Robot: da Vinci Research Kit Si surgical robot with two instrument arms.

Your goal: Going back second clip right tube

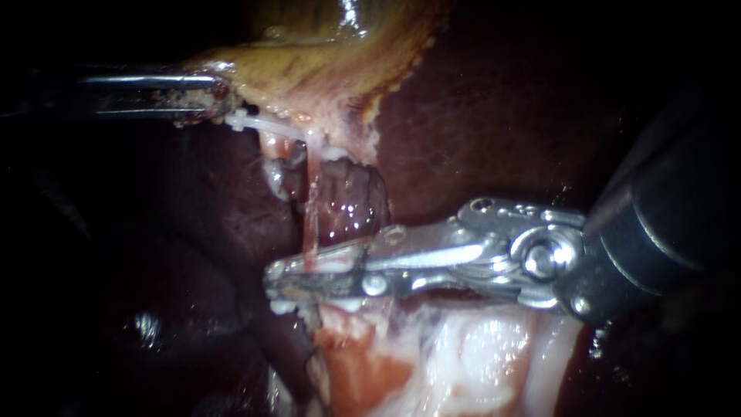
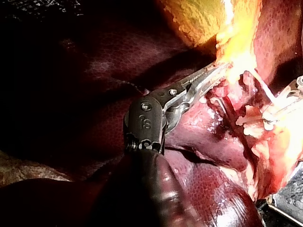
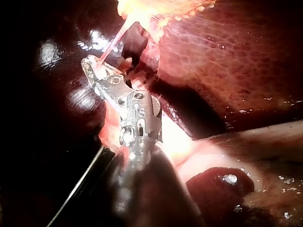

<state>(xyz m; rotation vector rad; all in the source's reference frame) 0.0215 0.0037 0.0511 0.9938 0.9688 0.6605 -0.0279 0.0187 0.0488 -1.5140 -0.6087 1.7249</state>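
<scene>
**Endoscope view.**
- Your left instrument (image 1: 216,99): hand closed on the edge of the gallbladder (image 1: 324,54), which lies against the dark liver (image 1: 502,116).
- Tube (image 1: 311,201): 1 thin pink strand, running down from the gallbladder.
- Clip (image 1: 255,123): 1, white, across the tube's top end, just beside that hand.
- Your right instrument (image 1: 275,282): hand slightly open, 1 jaw on each side of the tube's lower end.

**Left wrist view.**
- Your left instrument (image 2: 220,70): hand pinched on yellow gallbladder (image 2: 203,19) tissue.

**Right wrist view.**
- Your right instrument (image 3: 90,66): tube (image 3: 113,40) runs straight to the hand's tip.
</scene>
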